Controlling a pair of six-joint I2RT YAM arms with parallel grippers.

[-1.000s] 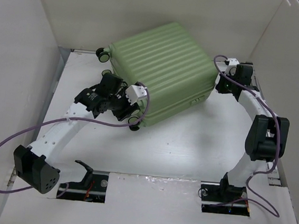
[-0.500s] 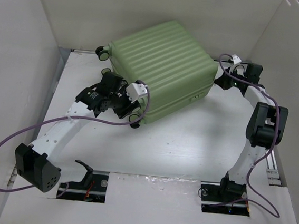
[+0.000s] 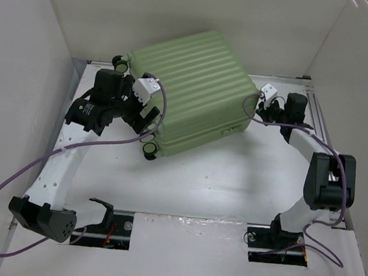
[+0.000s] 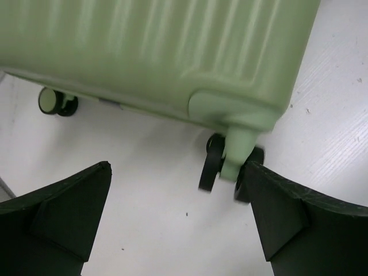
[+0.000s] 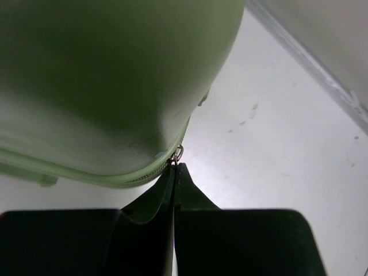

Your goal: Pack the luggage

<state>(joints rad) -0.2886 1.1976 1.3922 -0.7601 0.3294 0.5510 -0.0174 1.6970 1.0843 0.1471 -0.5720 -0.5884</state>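
Note:
The luggage (image 3: 189, 86) is a light-green ribbed hard-shell suitcase lying shut and flat on the white table, with black wheels (image 3: 149, 149) at its left end. My left gripper (image 3: 142, 122) stands wide open at that wheel end. In the left wrist view the left gripper (image 4: 178, 192) holds nothing, and the near wheel (image 4: 211, 164) sits just by the right fingertip (image 4: 270, 195). My right gripper (image 3: 260, 107) is at the suitcase's right corner. In the right wrist view the right gripper (image 5: 175, 168) is shut on the zipper pull (image 5: 179, 153) at the zip seam.
White walls (image 3: 21, 63) enclose the table on the left, back and right. A metal rail (image 3: 316, 118) runs along the right edge. Purple cables (image 3: 10, 180) trail from both arms. A second wheel (image 3: 119, 61) sits at the back left.
The left gripper has opened and swung back and to the left along the wheel end. The suitcase has shifted left and turned. The right gripper followed its corner leftward, still shut.

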